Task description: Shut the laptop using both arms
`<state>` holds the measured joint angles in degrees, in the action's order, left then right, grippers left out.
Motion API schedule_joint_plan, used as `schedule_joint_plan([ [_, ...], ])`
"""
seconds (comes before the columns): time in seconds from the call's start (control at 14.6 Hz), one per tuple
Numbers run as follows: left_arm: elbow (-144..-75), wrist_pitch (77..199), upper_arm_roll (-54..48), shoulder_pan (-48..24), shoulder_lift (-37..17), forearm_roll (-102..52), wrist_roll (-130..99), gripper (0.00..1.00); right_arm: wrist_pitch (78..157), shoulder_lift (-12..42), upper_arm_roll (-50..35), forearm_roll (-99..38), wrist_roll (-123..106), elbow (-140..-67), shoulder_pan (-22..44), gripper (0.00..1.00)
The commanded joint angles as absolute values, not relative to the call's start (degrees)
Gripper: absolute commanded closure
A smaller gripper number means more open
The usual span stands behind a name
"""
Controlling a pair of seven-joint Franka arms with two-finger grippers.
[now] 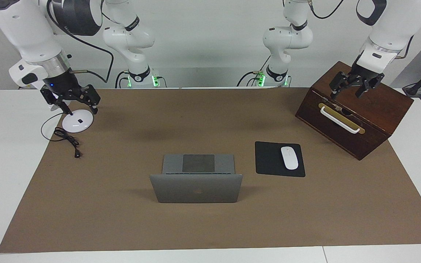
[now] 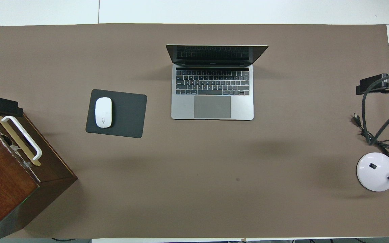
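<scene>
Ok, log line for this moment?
laptop: open, untouched | left gripper: open, over wooden box | right gripper: open, over right side of mat | closing: not started

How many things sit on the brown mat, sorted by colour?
Silver-grey: 1, the open laptop
Black: 1, the mouse pad
White: 2, the mouse on the mouse pad, and the lamp base with its black cord
Dark brown: 1, the wooden box with a white handle
Total: 5

The laptop [image 2: 212,98] stands mid-table, the mouse pad [image 2: 123,114] beside it toward the left arm's end.
</scene>
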<state>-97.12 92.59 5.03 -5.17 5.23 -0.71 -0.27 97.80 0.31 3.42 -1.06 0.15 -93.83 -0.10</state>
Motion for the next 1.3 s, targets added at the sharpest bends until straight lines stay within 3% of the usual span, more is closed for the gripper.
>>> schedule_joint_plan([
  [0.0, -96.3, 91.9, 4.4, -4.4, 5.0, 0.0, 0.6, 0.00, 99.3, -1.2, 3.8, -1.3, 0.2, -95.6, 0.1, 0.00],
  [1.23, -97.2, 91.0, 4.3, -5.3, 5.7, 0.0, 0.3, 0.00, 100.3, -1.6, 4.6, -1.4, -1.1, -96.5, 0.1, 0.00],
])
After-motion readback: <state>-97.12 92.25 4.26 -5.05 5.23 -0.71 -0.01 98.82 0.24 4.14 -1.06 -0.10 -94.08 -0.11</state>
